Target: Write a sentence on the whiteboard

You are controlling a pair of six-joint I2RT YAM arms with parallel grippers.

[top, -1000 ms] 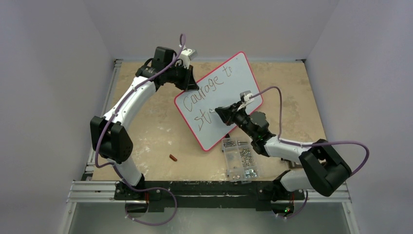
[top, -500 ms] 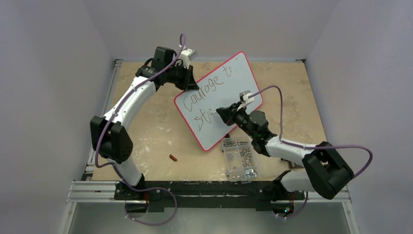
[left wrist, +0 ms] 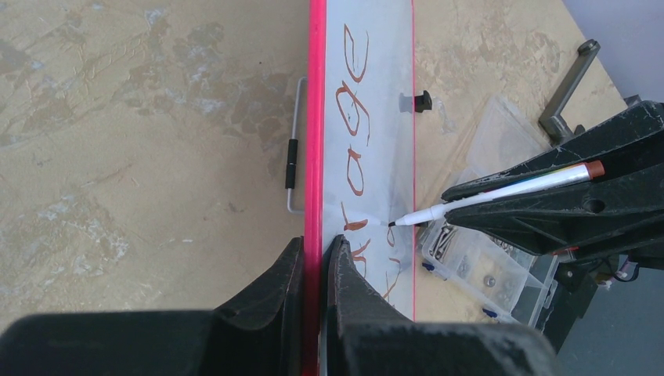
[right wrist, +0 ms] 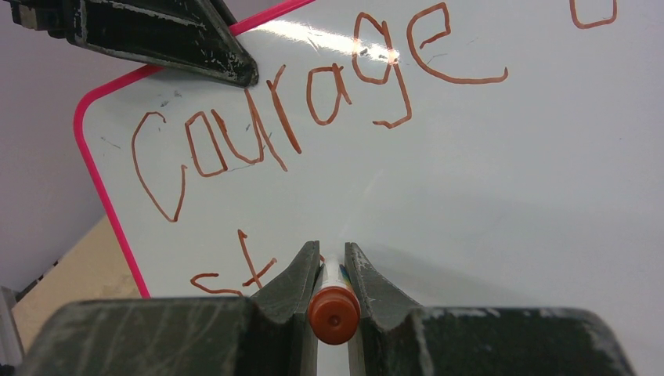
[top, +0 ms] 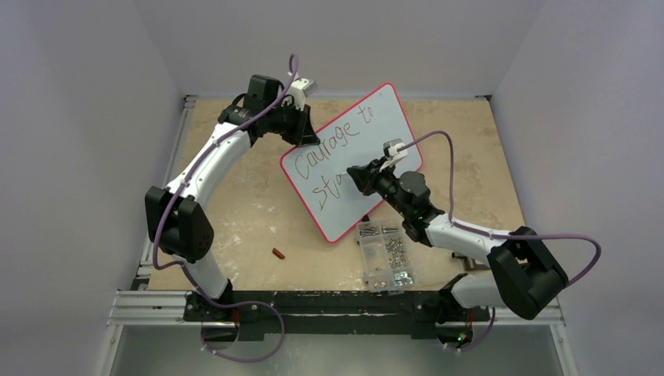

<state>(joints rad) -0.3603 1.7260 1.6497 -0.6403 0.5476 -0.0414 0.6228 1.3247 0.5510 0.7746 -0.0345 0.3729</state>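
Elbow (top: pixel 523 270) low, right gripper (top: pixel 350 171) at whiteboard (top: pixel 387 125)

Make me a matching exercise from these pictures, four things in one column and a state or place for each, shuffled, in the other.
1. left gripper
2. marker
3. screw box
4. whiteboard

A. clear, resting flat on the table
B. bears handwritten words
C. clamped on the whiteboard's edge
D. held by the right gripper, tip at the whiteboard

Pairs: 1-C, 2-D, 3-A, 4-B
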